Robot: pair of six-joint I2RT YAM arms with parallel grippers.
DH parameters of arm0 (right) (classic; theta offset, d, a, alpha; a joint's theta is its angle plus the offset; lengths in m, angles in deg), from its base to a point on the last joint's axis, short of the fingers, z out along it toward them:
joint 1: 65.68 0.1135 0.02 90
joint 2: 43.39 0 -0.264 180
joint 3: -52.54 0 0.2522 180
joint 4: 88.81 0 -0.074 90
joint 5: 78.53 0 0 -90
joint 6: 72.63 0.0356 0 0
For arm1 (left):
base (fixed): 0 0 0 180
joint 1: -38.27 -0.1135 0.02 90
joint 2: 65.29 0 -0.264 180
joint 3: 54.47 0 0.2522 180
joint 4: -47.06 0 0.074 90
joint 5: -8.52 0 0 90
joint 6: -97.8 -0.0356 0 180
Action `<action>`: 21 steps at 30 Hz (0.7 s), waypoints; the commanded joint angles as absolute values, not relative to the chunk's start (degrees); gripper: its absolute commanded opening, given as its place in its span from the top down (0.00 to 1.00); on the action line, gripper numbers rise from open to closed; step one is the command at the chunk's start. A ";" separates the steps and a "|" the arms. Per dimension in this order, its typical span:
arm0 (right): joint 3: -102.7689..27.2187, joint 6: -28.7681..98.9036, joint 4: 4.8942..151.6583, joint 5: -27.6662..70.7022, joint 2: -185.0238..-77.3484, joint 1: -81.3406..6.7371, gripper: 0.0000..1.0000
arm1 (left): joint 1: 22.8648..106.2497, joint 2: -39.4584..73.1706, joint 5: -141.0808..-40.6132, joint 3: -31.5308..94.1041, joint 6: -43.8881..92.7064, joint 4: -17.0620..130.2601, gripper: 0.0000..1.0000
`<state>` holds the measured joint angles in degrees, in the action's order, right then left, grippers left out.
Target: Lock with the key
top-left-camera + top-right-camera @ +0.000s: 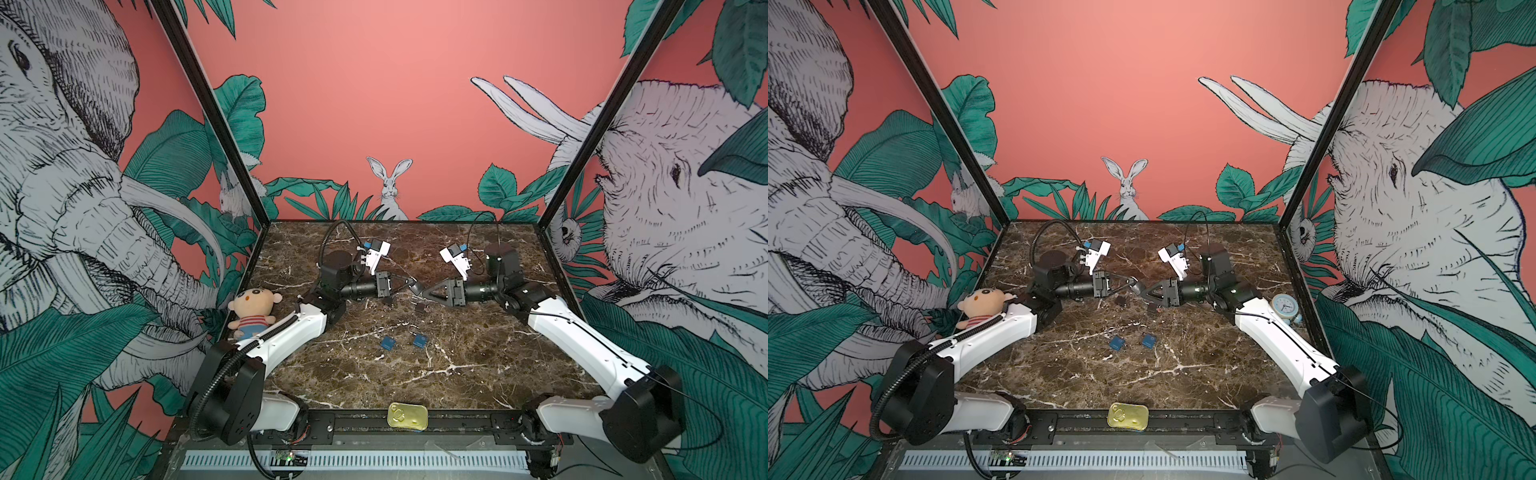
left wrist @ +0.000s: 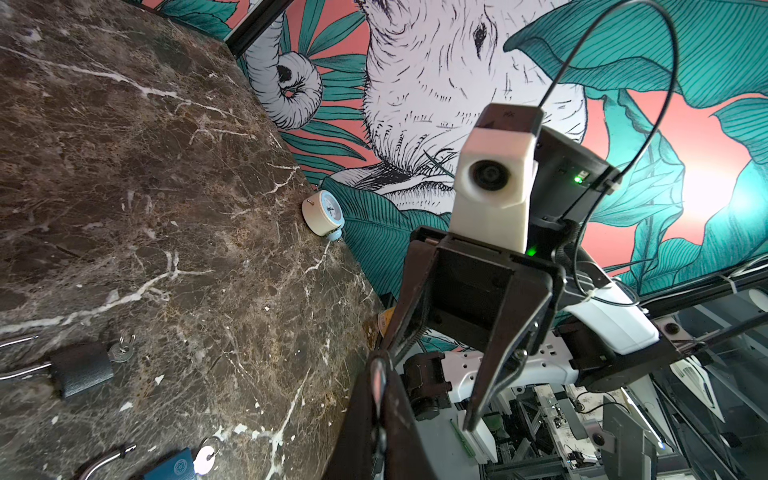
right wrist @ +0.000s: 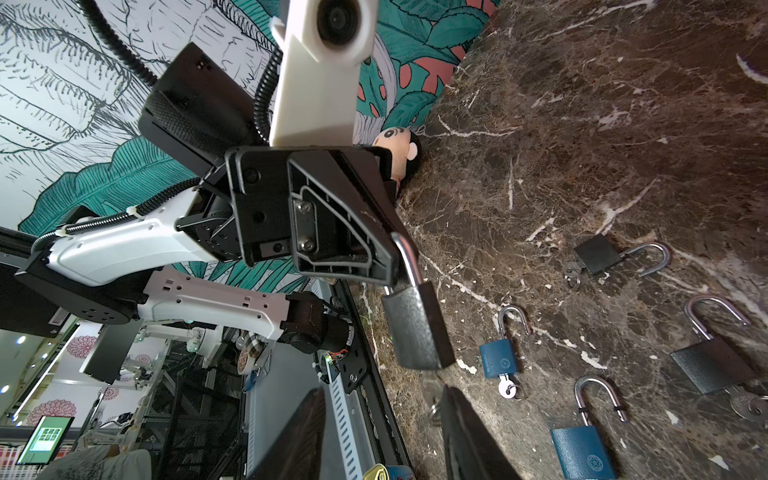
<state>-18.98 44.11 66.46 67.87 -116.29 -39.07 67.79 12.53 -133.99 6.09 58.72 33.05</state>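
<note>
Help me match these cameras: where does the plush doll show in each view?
Both top views: the plush doll sits at the left edge of the marble table, against the wall.
Left wrist view: not in it.
Right wrist view: only its head shows, at the table's edge by the wall.
Shared landmark: the marble table, seen in all four views.

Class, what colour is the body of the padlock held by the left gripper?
Dark grey padlock, clearest in the right wrist view.
</note>
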 commanded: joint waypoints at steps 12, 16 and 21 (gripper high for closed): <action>-21.65 40.02 63.18 63.55 -115.24 -38.74 0.52 | 67.59 10.83 -134.39 7.64 59.30 29.82 1.00; -21.71 41.67 65.60 65.78 -116.46 -38.64 0.54 | 67.58 11.00 -134.40 7.79 59.77 29.14 1.00; -22.05 41.98 66.31 66.49 -117.44 -37.85 0.60 | 67.63 11.41 -134.32 7.94 60.40 28.04 1.00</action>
